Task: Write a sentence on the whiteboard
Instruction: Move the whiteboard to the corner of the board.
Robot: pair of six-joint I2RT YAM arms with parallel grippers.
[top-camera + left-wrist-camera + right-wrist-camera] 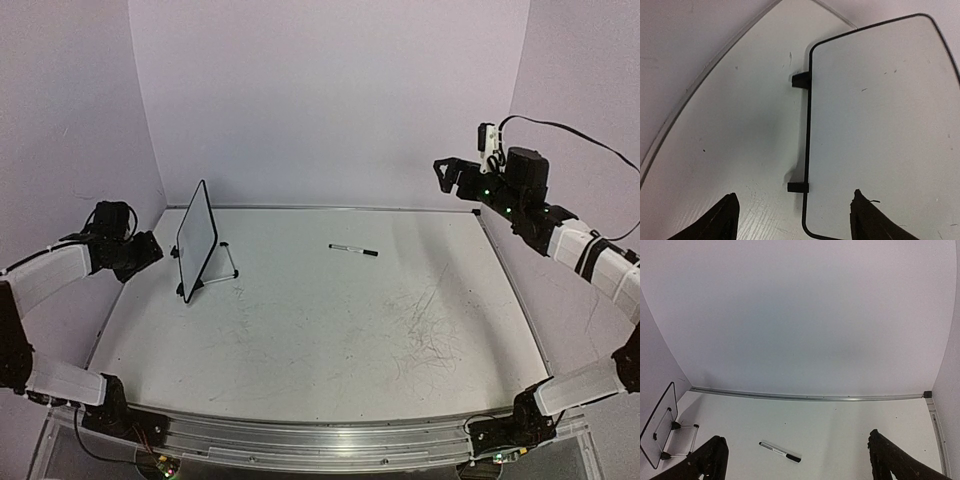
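The whiteboard point(197, 238) stands tilted on its small stand at the back left of the table. In the left wrist view the whiteboard point(880, 125) shows a white face with only tiny specks; the sentence is not in view on it. My left gripper point(153, 249) hovers just left of the board, facing it, open with nothing between its fingers point(715, 222). A black-capped marker point(354, 250) lies flat near the table's middle back. My right gripper point(442, 172) is raised high at the back right, open and empty, and looks down on the marker point(780, 451).
The tabletop point(330, 340) is white and scuffed, with grey scribble marks on its right half. A metal rail point(810, 396) runs along the back edge below the lilac walls. The board's wire stand point(228, 265) juts toward the table's middle.
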